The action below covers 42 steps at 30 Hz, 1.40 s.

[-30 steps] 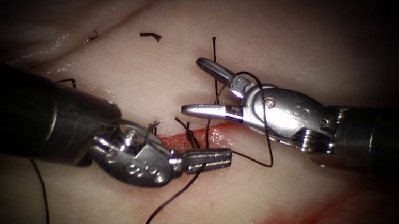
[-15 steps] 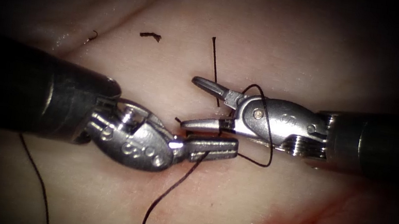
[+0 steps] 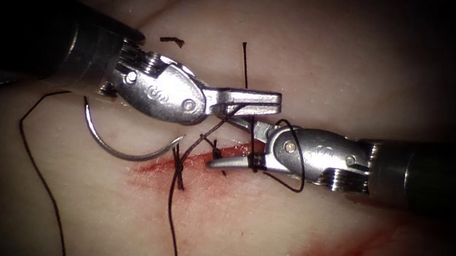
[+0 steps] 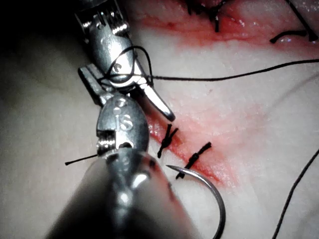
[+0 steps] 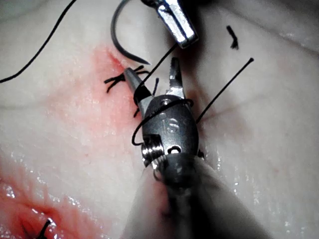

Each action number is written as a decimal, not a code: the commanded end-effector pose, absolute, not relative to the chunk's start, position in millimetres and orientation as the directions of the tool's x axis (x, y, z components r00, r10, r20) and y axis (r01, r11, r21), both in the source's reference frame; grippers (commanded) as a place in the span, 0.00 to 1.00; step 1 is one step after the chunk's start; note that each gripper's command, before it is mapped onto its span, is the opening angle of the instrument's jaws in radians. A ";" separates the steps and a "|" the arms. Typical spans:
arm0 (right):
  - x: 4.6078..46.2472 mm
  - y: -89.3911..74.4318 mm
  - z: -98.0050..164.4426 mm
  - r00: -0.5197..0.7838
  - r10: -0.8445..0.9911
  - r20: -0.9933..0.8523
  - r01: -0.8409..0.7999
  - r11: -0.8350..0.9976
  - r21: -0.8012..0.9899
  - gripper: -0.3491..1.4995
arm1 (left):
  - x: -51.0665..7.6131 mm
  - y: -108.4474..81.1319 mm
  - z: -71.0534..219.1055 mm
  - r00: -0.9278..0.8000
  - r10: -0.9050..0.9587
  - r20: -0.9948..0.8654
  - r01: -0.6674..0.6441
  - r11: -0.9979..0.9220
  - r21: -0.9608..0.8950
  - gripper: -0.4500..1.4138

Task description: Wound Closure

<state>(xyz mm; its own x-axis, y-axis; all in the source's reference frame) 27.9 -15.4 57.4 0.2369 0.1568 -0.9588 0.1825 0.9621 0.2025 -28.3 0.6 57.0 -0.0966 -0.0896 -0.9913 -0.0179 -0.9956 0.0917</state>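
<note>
Pale tissue (image 3: 322,52) fills the background. Knot tying is in hand: since 1 second ago the left tool (image 3: 250,100) rose, fingers pinched on the thread (image 3: 173,198), which loops around the right tool (image 3: 234,144), fingers wide. The needle (image 3: 118,145) lies free left of the cut (image 3: 175,165), long axis sideways, tip pointing up.

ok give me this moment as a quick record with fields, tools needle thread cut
left claw: shut on the thread
right claw: open, holds nothing, a thread loop lies round its wrist
needle: free, lying on the tissue left of the stitches, held by neither tool
cut: red fluid along it, knotted stitches across it
cut ends of thread: loose on the tissue above
</note>
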 end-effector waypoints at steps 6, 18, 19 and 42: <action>28.7 -17.3 57.0 0.212 0.154 -0.965 0.292 0.932 0.212 0.56 | -28.3 2.9 59.8 -0.099 -0.092 -0.991 -0.027 -0.995 0.095 0.00; 28.1 -16.8 56.9 -0.008 0.284 -0.959 0.290 0.918 0.270 0.33 | -27.3 0.6 66.3 -0.113 -0.097 -0.989 -0.036 -0.994 0.102 0.00; 28.0 -16.7 57.0 -0.024 0.293 -0.956 0.281 0.919 0.275 0.32 | -27.1 0.2 66.6 -0.112 -0.091 -0.989 -0.036 -0.995 0.096 0.00; 27.6 -13.4 57.2 -0.257 0.470 -0.844 0.038 0.878 0.478 0.82 | -27.0 -7.7 68.2 -0.216 -0.132 -0.968 0.019 -0.991 0.131 0.00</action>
<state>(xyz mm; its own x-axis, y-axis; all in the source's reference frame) 26.9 -12.9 56.8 -0.2541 0.4698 -0.8454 0.0316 0.8777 0.4782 -26.6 -7.8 67.8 -0.2249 -0.1350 -0.9650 0.0213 -0.9908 0.1337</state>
